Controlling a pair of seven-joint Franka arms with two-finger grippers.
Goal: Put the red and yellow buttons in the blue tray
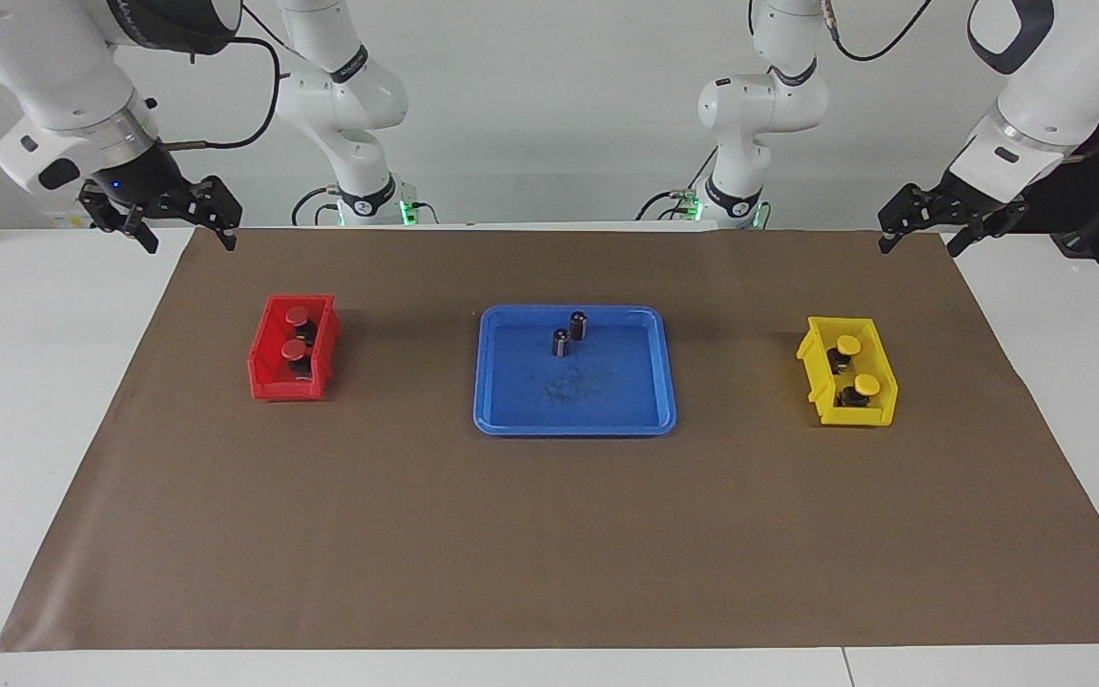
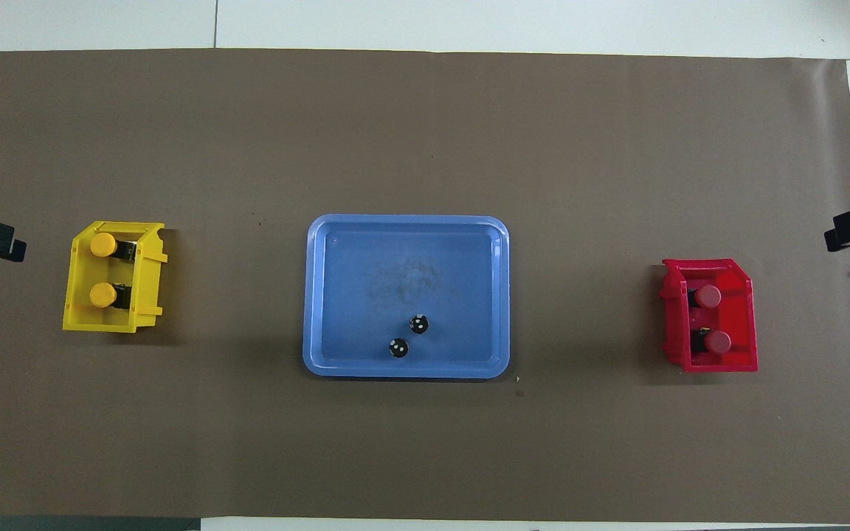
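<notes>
Both arms wait raised at the table's ends, the left tool [image 1: 926, 232] and right tool [image 1: 189, 229] spread open.

A brown mat [image 1: 549, 534] covers the white table [image 1: 44, 401]. On the mat, the blue tray [image 1: 573, 420] sits between the red bin [image 1: 268, 377] and the yellow bin [image 1: 879, 377].
</notes>
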